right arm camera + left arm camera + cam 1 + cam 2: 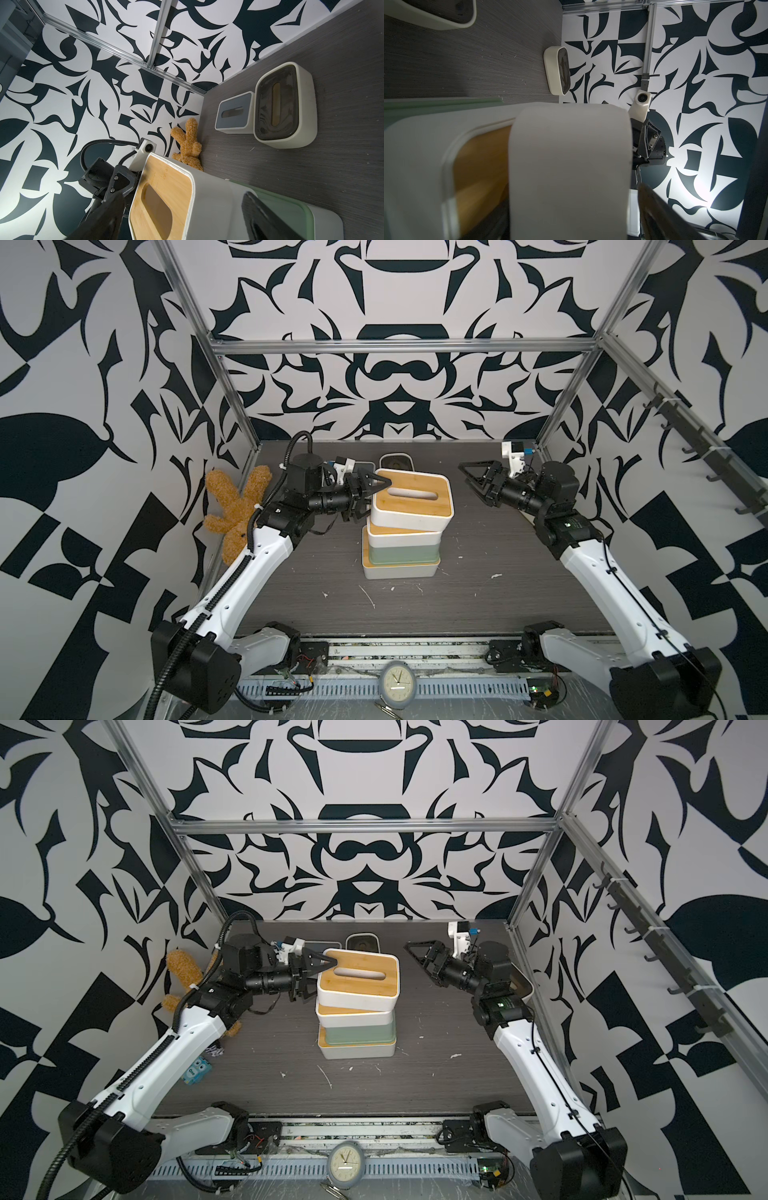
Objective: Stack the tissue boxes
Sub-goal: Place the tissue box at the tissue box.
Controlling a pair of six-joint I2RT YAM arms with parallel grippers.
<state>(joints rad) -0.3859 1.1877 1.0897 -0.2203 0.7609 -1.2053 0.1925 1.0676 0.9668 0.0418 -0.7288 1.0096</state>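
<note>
Several tissue boxes form a stack in mid-table: a white bamboo-lidded one at the bottom (399, 570), a mint green one (399, 553), a white one (403, 536), and on top a tilted, skewed white box with a bamboo lid (411, 499) (358, 981) (166, 197) (571, 166). My left gripper (376, 499) (318, 977) (571, 207) stands open astride that top box's left end, one finger (654, 209) showing a gap beside it. My right gripper (471, 483) (417, 961) (182, 195) hangs open, empty, to the right of the stack and clear of it.
At the back stand a cream dark-lidded box (397, 460) (284, 106) and a grey-lidded box (234, 112). Another cream box (521, 982) (556, 70) sits by the right wall behind my right arm. A brown plush bunny (237, 510) leans on the left wall.
</note>
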